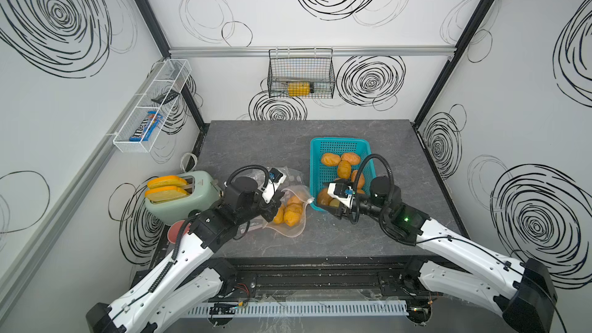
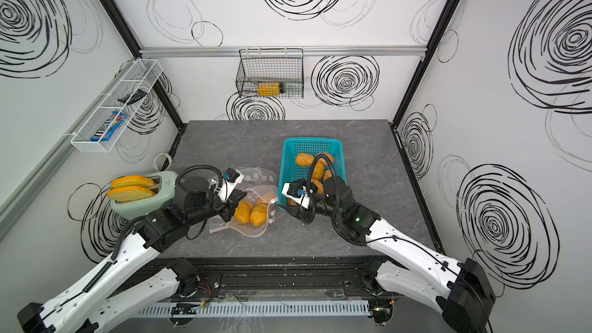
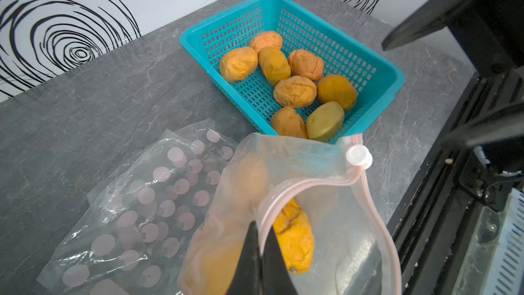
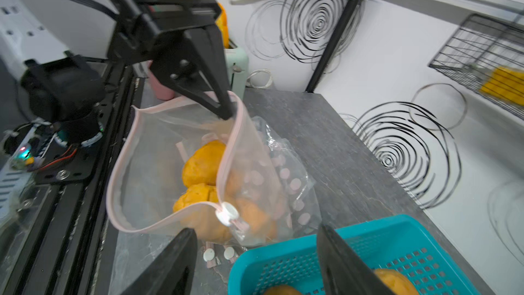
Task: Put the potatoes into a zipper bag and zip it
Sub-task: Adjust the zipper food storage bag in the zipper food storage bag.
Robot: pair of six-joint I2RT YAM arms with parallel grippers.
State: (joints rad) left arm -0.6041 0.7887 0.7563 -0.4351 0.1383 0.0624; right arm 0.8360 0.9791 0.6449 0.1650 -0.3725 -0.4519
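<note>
Holding the zipper bag (image 3: 326, 177) by its pink rim, the left pincer (image 4: 225, 110) is clamped shut on the plastic at the lower middle of the left wrist view, lifting the mouth into a wide loop. Through the clear wall several potatoes (image 3: 295, 239) show inside the bag, which rests on the desk (image 1: 256, 142) just left of the teal basket (image 3: 334, 41). Eight more potatoes (image 3: 295, 92) lie in that basket, one of them paler and greenish.

The right pincer (image 4: 253, 229) hangs over the basket's near end, at the lower right of the right wrist view, its jaws spread apart with nothing between them.

The step in hand looks like loading, roughly a third done. The next move calls for the right pincer to drop onto a near potato, close across its narrow width, then carry it left over the basket wall and into the mouth. The white slider (image 3: 358, 156) sits at the rim's end nearest the basket, so the drop should clear it. Zipping is not yet due.
</note>
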